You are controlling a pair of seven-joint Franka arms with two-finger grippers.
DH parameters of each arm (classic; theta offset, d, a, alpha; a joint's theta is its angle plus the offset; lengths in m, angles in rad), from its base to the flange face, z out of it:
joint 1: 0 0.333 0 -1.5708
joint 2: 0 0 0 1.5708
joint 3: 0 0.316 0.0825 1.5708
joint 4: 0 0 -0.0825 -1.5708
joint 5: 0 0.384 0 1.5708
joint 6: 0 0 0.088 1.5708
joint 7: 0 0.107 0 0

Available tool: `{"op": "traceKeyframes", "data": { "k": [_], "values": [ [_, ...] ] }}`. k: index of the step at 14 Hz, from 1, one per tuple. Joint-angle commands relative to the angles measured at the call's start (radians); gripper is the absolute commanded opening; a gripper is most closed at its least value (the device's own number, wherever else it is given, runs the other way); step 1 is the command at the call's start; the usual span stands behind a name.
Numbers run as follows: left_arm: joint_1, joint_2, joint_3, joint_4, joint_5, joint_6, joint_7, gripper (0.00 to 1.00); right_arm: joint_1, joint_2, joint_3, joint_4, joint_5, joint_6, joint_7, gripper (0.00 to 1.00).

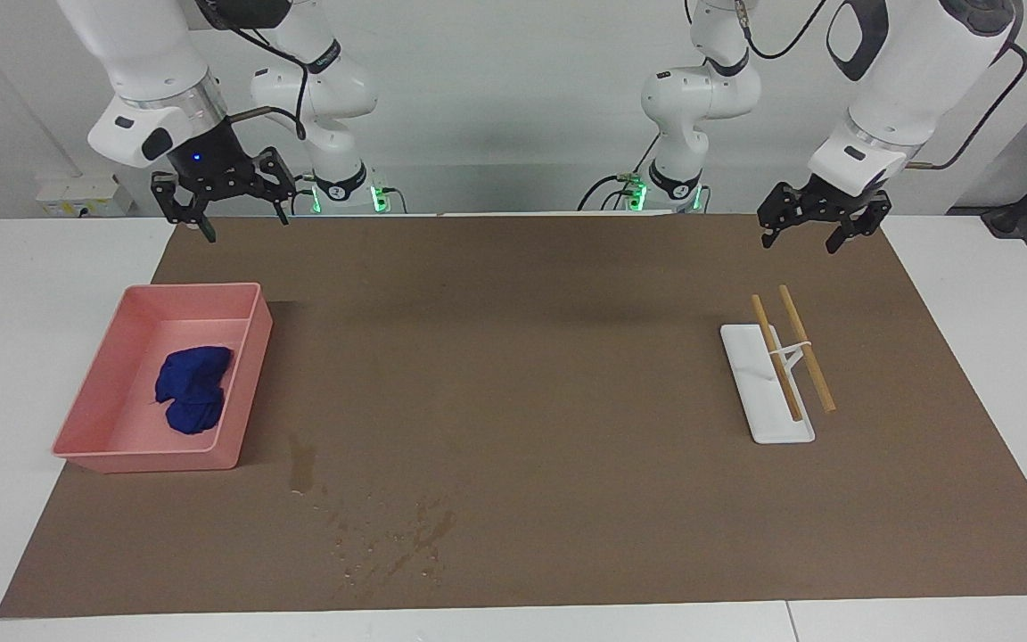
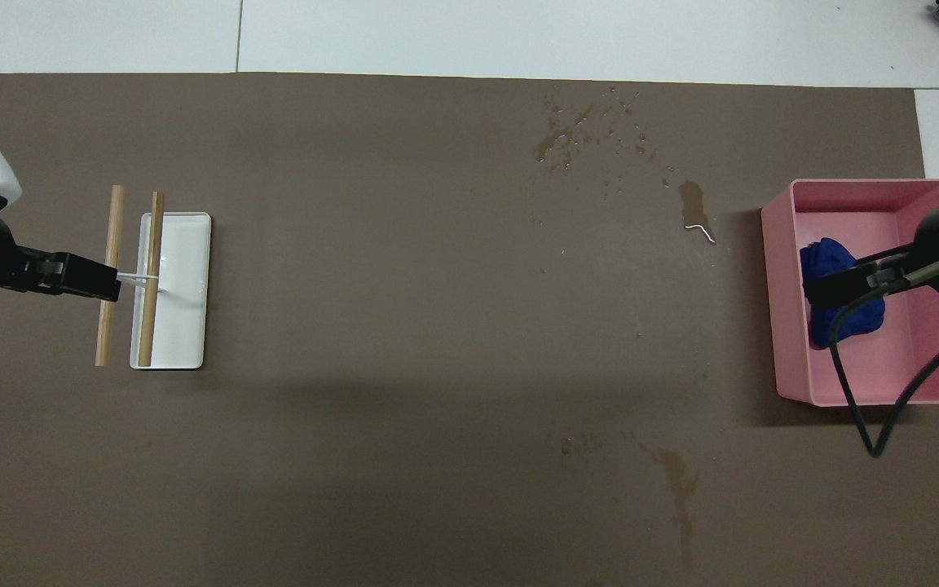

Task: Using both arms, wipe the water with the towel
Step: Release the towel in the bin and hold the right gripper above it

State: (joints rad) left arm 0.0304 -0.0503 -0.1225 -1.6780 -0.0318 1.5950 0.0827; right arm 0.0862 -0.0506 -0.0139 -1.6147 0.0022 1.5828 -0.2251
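Blue towel (image 1: 193, 389) bunched inside pink bin (image 1: 250, 374); water (image 1: 389, 535) beside bin. Right hand (image 1: 221, 192) above bin, fingers apart. Left hand (image 1: 824, 218) raised, fingers apart.

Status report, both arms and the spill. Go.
Left gripper and right gripper open, raised, empty. Blue towel bunched in pink bin. Water unwiped on mat, nothing covering it.

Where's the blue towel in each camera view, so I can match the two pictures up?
Facing view: the crumpled dark blue cloth towel lies inside the pink rectangular plastic tray, at the picture's left.
Overhead view: the same towel is at the picture's right, partly covered by the raised right tool.
Shared landmark: the pink tray.
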Motion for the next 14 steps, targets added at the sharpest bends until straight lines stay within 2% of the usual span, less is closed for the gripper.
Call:
{"op": "traceKeyframes", "data": {
  "k": [1,14],
  "values": [
    [-0.004,-0.026,0.004,-0.028,0.01,0.01,-0.009,1.0,0.003,-0.003,-0.006,-0.024,-0.013,0.022,0.006,1.0],
    [-0.004,-0.026,0.004,-0.028,0.01,0.01,-0.011,1.0,-0.057,0.001,0.005,-0.024,0.015,0.029,0.039,1.0]
  ]
}}
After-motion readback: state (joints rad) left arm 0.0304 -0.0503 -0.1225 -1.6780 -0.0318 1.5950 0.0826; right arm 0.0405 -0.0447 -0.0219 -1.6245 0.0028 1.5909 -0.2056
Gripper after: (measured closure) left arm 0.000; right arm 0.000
